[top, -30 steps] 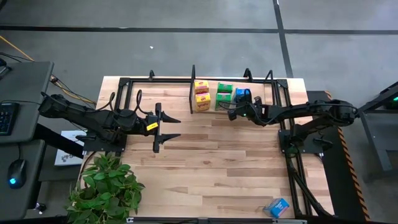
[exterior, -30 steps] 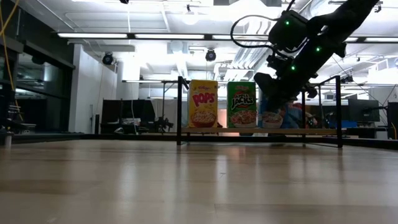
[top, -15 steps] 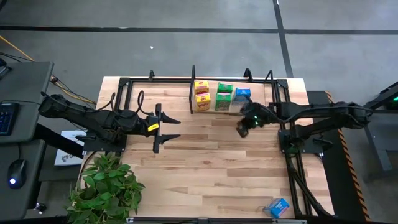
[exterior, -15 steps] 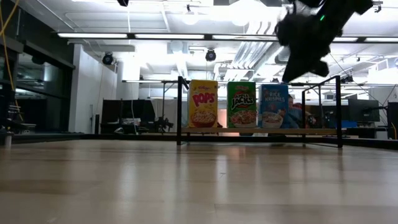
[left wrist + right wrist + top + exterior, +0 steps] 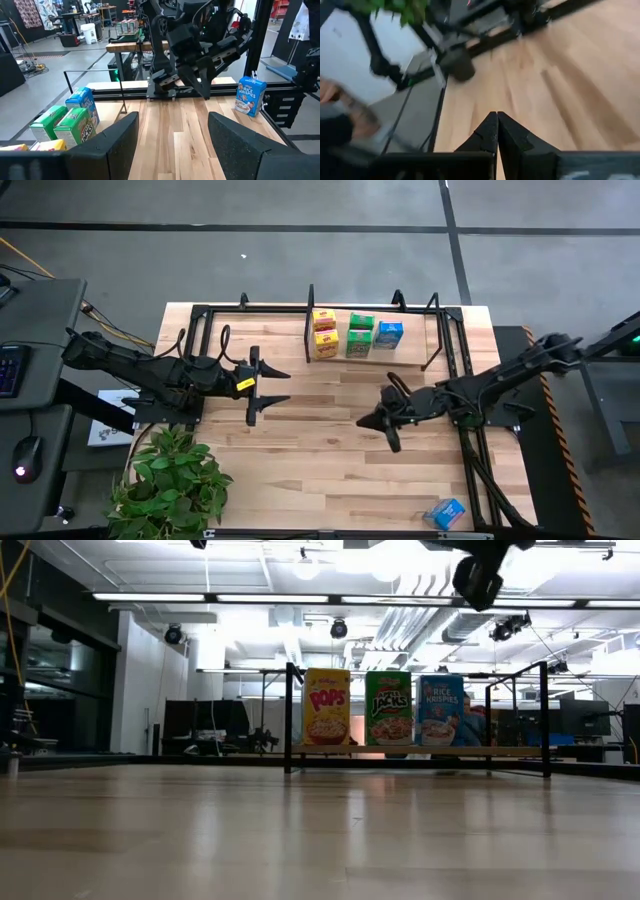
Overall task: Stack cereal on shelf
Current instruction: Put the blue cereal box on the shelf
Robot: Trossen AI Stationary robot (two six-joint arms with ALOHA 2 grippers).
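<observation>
Shelf (image 5: pixel 300 308): along the tabletop's (image 5: pixel 320 450) far edge.
Cereal boxes (image 5: pixel 360 335): on the shelf, side by side, right of centre.
Lone box (image 5: pixel 445 513): near right corner of the tabletop, well apart from the shelf.
Left claw (image 5: pixel 268 386): left half, mid-tabletop.
Right claw (image 5: pixel 377 423): right of centre, nearer than the shelf.
Plant (image 5: pixel 170 480): near left corner.

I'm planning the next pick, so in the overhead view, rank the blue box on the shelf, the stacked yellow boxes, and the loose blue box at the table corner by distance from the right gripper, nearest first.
From the right gripper, shut over mid-table:
1. Blue Rice Krispies box, right end of the shelf row.
2. Yellow Corn Pops boxes, left end of that row.
3. Loose blue box, near right table corner, lying off the shelf.
</observation>
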